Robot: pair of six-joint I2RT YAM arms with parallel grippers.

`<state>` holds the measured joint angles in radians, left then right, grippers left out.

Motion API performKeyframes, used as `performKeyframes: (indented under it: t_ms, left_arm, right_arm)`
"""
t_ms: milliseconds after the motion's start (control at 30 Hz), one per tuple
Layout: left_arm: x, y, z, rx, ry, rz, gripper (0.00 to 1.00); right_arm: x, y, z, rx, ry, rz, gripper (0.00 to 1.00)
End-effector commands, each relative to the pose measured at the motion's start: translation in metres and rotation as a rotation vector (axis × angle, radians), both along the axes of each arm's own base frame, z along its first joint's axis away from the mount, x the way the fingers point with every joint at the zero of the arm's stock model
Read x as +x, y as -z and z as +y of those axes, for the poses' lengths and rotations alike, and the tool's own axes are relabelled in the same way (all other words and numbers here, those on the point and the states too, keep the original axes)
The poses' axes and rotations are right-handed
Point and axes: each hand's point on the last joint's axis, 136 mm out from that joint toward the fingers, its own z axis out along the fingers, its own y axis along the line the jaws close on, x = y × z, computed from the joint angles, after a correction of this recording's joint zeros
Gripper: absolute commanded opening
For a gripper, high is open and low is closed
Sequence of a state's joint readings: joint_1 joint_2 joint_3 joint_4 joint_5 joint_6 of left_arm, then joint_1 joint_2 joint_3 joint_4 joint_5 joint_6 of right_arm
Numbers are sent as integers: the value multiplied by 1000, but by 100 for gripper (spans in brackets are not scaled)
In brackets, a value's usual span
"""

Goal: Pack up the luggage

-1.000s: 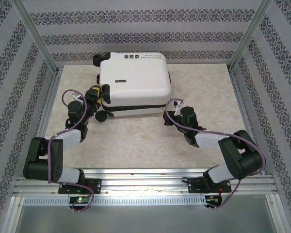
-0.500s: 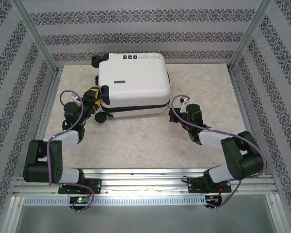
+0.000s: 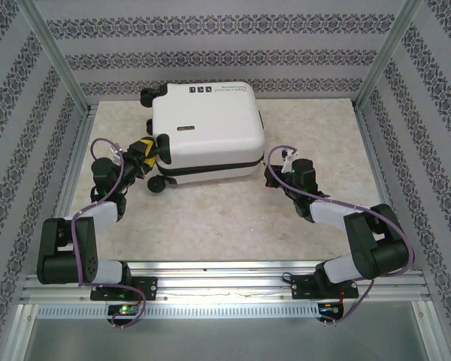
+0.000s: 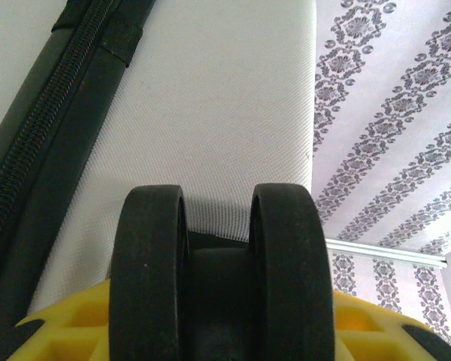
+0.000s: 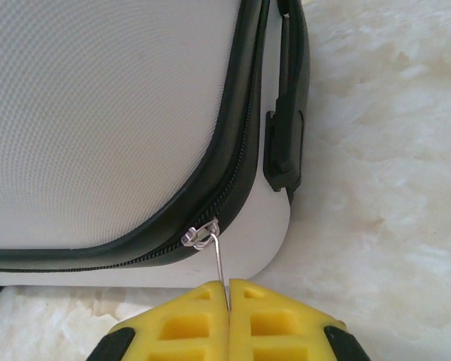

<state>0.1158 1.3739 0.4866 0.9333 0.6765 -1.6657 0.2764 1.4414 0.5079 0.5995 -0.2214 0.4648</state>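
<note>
The white luggage (image 3: 207, 124) lies flat and closed at the back middle of the table, logo marks on top. My left gripper (image 3: 144, 147) is at its left side, its yellow fingers (image 4: 60, 331) set either side of a black twin caster wheel (image 4: 222, 278) and shut on it. The white shell (image 4: 210, 113) and black zipper band (image 4: 52, 150) rise behind the wheel. My right gripper (image 5: 229, 301) is at the front right corner (image 3: 270, 171), shut on the thin metal zipper pull (image 5: 221, 267) hanging from the slider (image 5: 201, 235). A black side handle (image 5: 286, 113) sits past that corner.
The marble-patterned table (image 3: 210, 218) lies bare in front of the suitcase and to its right. Patterned walls and metal frame posts (image 3: 56, 64) close in the back and sides. An aluminium rail (image 3: 225, 274) runs along the near edge.
My right gripper has drawn the zipper pull rightward along the front edge to the corner. The left gripper and the suitcase's left end have shifted a little toward the near edge.
</note>
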Motion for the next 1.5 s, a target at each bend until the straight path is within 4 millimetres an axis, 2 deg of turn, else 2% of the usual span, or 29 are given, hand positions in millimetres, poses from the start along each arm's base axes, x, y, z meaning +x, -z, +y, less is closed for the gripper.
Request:
performKeyframes:
  t_ms: [0,167,333,567,800,900,1067,1300,1400,1467]
  left_arm:
    - [-6,-66,24,-45,-67,-177,0]
    - [-11,-63,25,-19,-40,-154,0]
    - [-17,-49,34,-1,-27,-103,0]
    - [-20,-46,47,10,-3,-90,0]
    - [-8,-55,65,4,23,-124,0]
    - [-3,-58,65,-2,53,-138,0]
    - [-2,-53,65,6,85,-131,0]
    - [-5,-34,76,6,83,-86,0]
    - [-6,-34,77,4,91,-92,0]
    - [-6,-35,76,7,102,-95,0]
  right_arm:
    - [26,-26,-45,-40,199,-87,0]
    - [37,-33,-52,-36,221,-110,0]
    - [42,-43,-51,-15,191,-155,0]
    - [29,-62,-20,22,11,-247,0]
    - [6,-54,7,-13,-64,-234,0]
    - [13,-47,2,-40,-26,-212,0]
    - [33,-50,-13,-43,63,-200,0]
    - [54,-53,-41,-9,211,-182,0]
    - [63,-56,-41,21,213,-182,0]
    - [68,-63,-33,45,172,-210,0]
